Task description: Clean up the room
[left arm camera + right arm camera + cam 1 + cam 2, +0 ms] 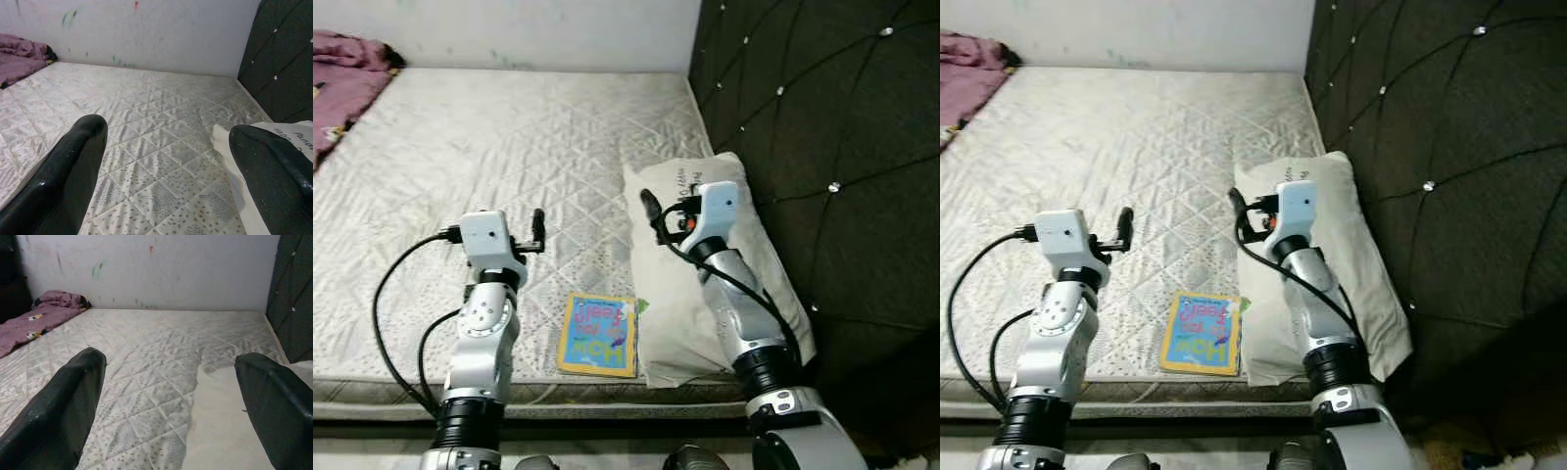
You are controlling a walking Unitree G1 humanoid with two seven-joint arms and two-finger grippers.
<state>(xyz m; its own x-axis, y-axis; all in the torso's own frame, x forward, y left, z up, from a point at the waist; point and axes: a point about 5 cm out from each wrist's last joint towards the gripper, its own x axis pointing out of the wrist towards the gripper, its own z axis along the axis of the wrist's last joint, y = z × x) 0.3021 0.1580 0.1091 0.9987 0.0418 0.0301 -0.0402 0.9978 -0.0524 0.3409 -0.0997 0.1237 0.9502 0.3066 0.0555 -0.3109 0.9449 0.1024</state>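
Soft, even light falls across the mattress (509,147), bright enough to read its quilted stitching, with no hard shadows. The tufted headboard (832,147) stays dark, its studs catching small glints. Head views are slightly soft. In the wrist views, the near black fingers (58,181) loom large and slightly soft, with faint sheen along their edges.

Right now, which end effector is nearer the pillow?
Right. The right end effector hovers over the pillow; the left end effector is over bare mattress beside it.
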